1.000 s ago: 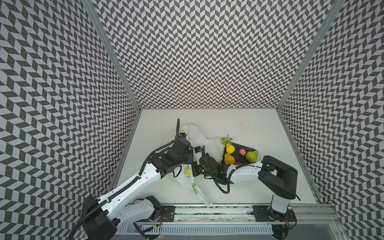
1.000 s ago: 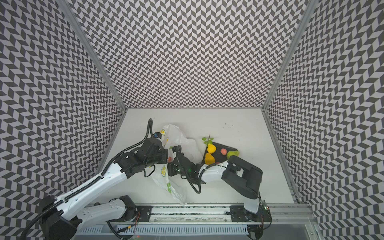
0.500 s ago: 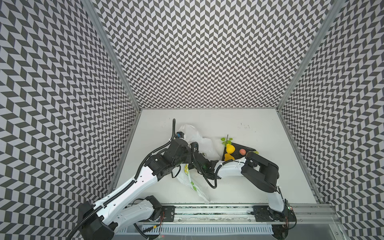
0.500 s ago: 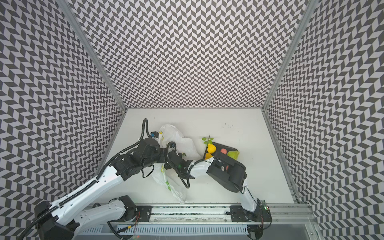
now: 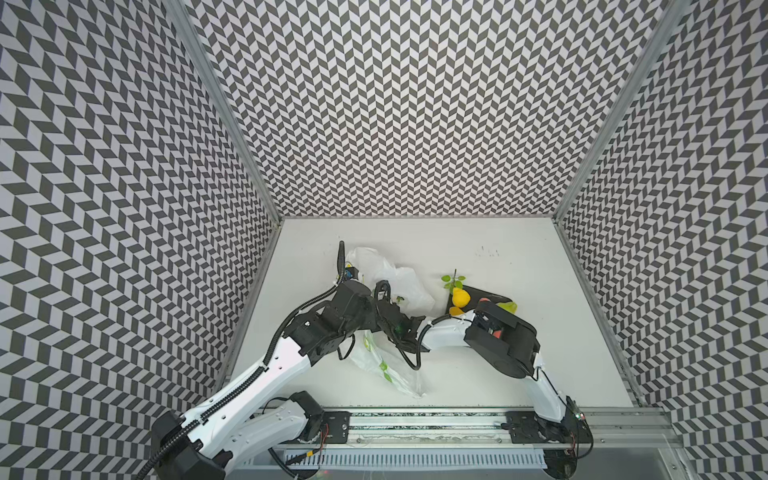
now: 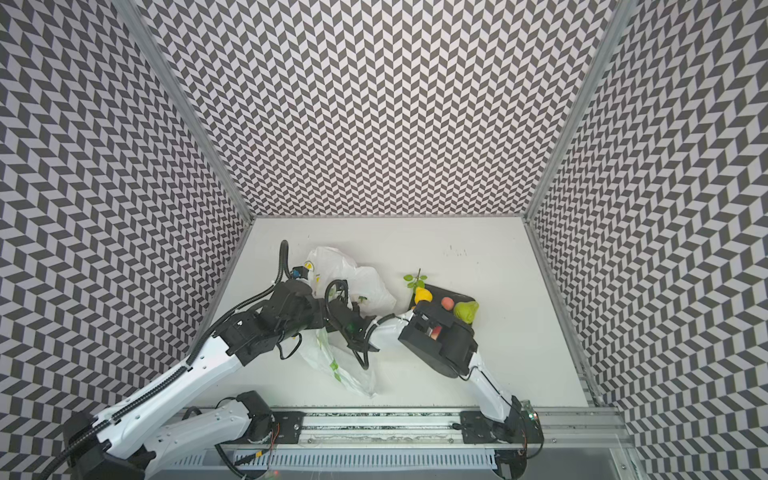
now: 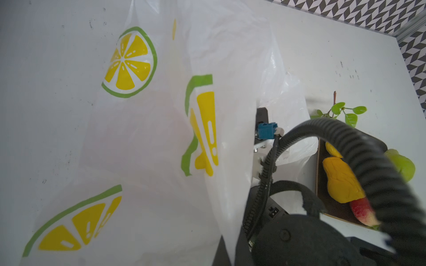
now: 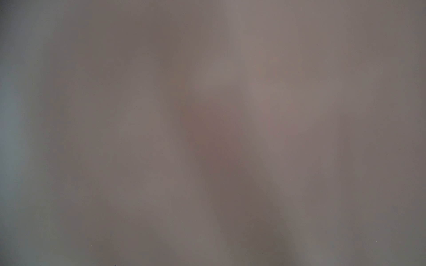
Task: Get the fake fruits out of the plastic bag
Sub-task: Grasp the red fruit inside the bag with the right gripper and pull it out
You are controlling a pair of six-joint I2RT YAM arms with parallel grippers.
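Observation:
The plastic bag (image 5: 399, 282) (image 6: 357, 282), translucent white with printed lemon slices, lies crumpled mid-table; its film covers the left and middle of the left wrist view (image 7: 161, 115). My left gripper (image 5: 365, 320) is shut on the bag's edge, the film pinched between its fingertips. My right gripper (image 5: 392, 316) reaches into the bag's mouth with its fingertips hidden; the right wrist view is only blurred film. Outside the bag, a yellow lemon (image 5: 460, 297) (image 7: 341, 182) with a leafy sprig (image 5: 451, 280), a pinkish peach (image 6: 447, 303) and a green fruit (image 6: 466, 311) rest on a dark plate (image 6: 436, 291).
The right arm's elbow (image 5: 503, 340) hangs over the near side of the plate. A loose tail of the bag (image 5: 386, 370) trails toward the front rail (image 5: 415, 424). Patterned walls close in the left, back and right sides.
The right arm has pushed leftward, deeper into the bag, and its elbow now covers part of the plate. The left gripper has shifted slightly back and left with the bag.

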